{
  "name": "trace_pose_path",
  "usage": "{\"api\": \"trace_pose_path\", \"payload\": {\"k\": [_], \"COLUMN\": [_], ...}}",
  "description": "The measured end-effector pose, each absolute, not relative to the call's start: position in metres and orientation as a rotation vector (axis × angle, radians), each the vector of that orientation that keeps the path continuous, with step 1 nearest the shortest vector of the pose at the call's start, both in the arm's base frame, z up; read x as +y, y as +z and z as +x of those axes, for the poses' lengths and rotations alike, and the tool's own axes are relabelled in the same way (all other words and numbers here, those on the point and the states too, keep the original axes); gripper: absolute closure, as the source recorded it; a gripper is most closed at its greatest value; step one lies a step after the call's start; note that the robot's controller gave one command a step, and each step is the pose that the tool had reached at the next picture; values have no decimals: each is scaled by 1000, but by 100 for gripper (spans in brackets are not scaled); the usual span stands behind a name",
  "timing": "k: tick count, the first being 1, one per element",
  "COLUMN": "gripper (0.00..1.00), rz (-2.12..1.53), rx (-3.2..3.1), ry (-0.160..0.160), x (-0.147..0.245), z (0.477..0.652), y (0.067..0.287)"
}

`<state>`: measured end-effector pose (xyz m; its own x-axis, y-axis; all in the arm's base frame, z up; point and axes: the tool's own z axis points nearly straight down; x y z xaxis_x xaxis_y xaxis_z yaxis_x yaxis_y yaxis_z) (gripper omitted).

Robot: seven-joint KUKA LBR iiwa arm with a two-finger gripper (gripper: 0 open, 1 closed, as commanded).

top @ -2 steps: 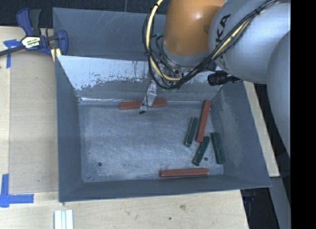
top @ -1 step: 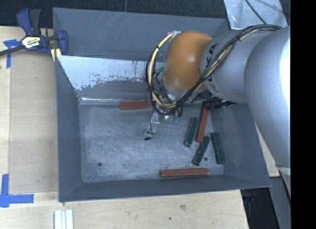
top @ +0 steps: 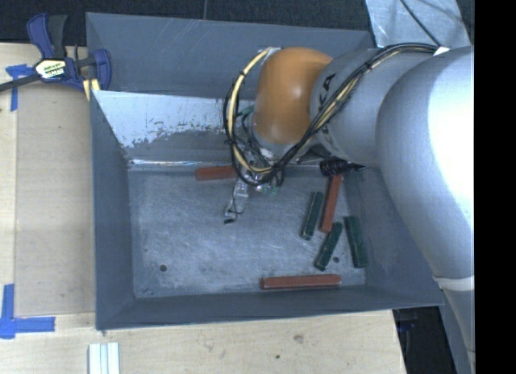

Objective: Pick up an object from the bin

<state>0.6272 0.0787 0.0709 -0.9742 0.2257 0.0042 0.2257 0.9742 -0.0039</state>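
gripper (top: 232,213) mid-frame over bare bin (top: 113,203) floor | opening: cannot tell | risk: closing on nothing, brown stick (top: 214,173) lies apart, above-left

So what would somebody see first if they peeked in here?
The big silver arm with its orange cap catches the eye first, reaching in from the right over the grey bin. Its small gripper hangs over the middle of the bin's floor. A bunch of green and brown sticks lies at the right, and one long brown stick lies along the near wall.
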Motion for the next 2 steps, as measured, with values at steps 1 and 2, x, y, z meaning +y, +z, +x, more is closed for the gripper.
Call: {"api": "trace_pose_path", "payload": {"k": [1,2], "gripper": [100,100], "rz": [-360,-381], "rx": [-3129,-3129], "ry": [-3,-5], "x": [80,89], "z": [630,601], "y": [74,207]}}
